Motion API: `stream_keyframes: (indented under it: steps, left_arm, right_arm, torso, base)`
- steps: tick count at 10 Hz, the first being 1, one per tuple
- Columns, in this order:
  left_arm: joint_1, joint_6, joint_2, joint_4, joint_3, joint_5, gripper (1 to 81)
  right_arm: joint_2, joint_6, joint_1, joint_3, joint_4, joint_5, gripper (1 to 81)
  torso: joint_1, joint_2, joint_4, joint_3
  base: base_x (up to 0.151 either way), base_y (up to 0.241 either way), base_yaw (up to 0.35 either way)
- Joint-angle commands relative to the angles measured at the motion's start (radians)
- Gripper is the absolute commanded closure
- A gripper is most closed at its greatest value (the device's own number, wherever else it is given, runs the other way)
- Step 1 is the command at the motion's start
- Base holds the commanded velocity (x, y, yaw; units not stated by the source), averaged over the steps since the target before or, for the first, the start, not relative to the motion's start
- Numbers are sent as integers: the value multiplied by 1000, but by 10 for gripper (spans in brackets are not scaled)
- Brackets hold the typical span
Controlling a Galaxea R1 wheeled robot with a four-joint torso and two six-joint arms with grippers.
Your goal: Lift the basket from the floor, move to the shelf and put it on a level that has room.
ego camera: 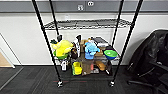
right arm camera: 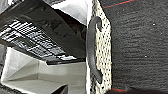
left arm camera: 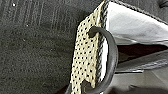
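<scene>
The basket (left arm camera: 86,57) is seen at close range in both wrist views. Its end wall is beige woven mesh dotted with small dark holes, edged by a grey braided rim, and a dark curved handle (left arm camera: 110,57) is fixed to each end. The inside is lined in white. Black, flat contents (right arm camera: 37,37) are seen lying within it, partly covering the lining. In both wrist views the dark ribbed carpet floor (left arm camera: 32,50) is seen beyond the basket's outer wall; whether the basket rests on it or is raised cannot be told. The state of each end effector cannot be told.

In the head view, the shelf (ego camera: 85,50) stands on the carpet against a white wall. Its upper level (ego camera: 85,24) is a bare wire grid. The middle tier carries a yellow plush toy (ego camera: 62,48), a blue plush toy (ego camera: 90,48) and a green bowl (ego camera: 110,53). On the lowest tier, a yellow container (ego camera: 77,68) and small boxes are seen. A black chair (ego camera: 152,60) stands near the shelf.
</scene>
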Motion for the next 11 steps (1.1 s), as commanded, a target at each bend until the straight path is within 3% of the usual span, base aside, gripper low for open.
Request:
stream_keyframes:
  steps: [1,4,5,6,7,8,9,10,11]
  left_arm:
    - [-146,0,-12,-2,6,57,10]
    - [-177,0,-5,-5,-8,55,10]
    - [-177,0,4,-2,-26,57,10]
    - [-178,2,18,-2,-51,57,10]
    - [-172,2,27,-3,-56,57,10]
    - [-164,3,35,-4,-56,54,10]
    - [-163,3,43,-2,-56,53,10]
    - [-163,3,43,-5,-56,52,10]
    - [-163,3,41,-6,-53,47,10]
  right_arm:
    - [-18,3,156,7,56,-35,10]
    - [9,3,201,-10,65,-26,10]
    - [23,3,208,-28,70,-27,10]
    - [38,3,210,-48,70,-30,10]
    - [55,3,205,-67,70,-34,10]
    - [63,3,202,-79,71,-34,10]
    - [64,3,201,-79,70,-32,10]
    - [69,3,201,-81,71,-30,10]
    - [72,4,199,-81,80,-26,10]
  torso:
    - [64,-99,0,0]
    - [136,-216,0,-28]
    - [220,-347,0,-29]
    - [179,-285,0,-29]
    - [137,-220,-23,-29]
    - [158,-254,0,-105]
    - [169,-273,-2,-123]
    - [174,-281,-3,-47]
    - [177,-286,-3,-61]
  base:
    - [0,0,0]
    - [0,0,0]
    - [0,0,0]
    - [0,0,0]
    - [0,0,0]
    - [0,0,0]
    - [0,0,0]
    - [0,0,0]
    - [0,0,0]
